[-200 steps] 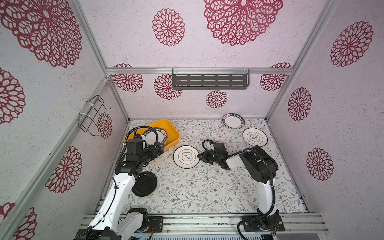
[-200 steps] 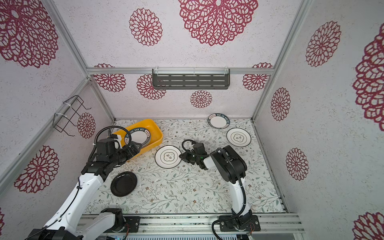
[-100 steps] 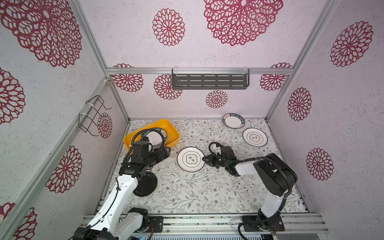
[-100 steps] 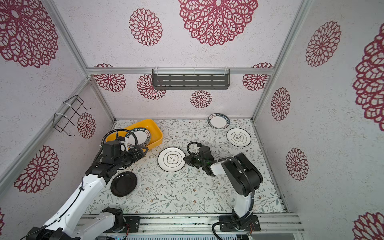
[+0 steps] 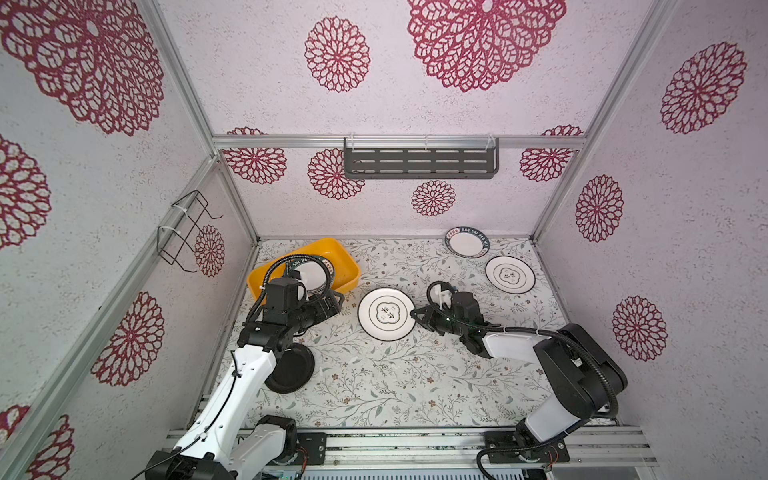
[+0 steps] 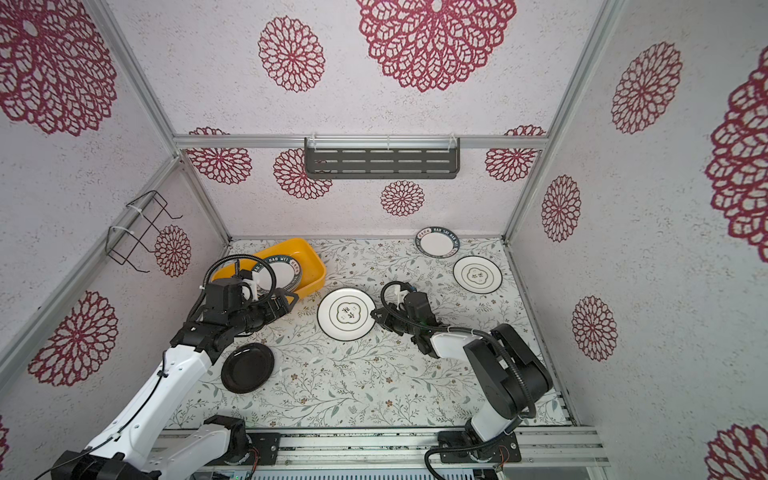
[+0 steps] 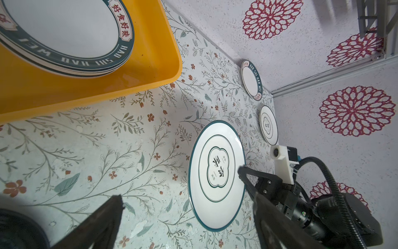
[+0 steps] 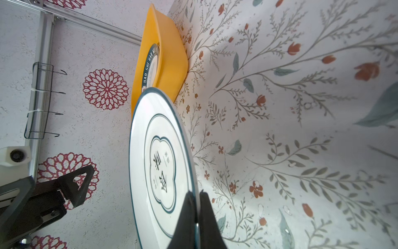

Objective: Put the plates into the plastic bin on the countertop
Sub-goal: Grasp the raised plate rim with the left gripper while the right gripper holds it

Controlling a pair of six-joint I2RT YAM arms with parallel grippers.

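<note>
Your countertop [image 5: 374, 386] carries the plastic bin [image 5: 347, 270] just beyond the left gripper [image 5: 332, 305], with a black plate [image 5: 293, 370] nearer to you. A lettered plate [image 5: 467, 242] and a flower-outline plate [image 5: 510, 274] lie well past the right gripper [image 5: 417, 317].

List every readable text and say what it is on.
"HAO SHI HAO WEI" and "好食好味": rim of the top plate in the plastic bin.
"HAO SHI HAO WEI": rim of the plate by the back wall.
Centre characters of the held plate, in the right gripper: "食" and "味".
</note>
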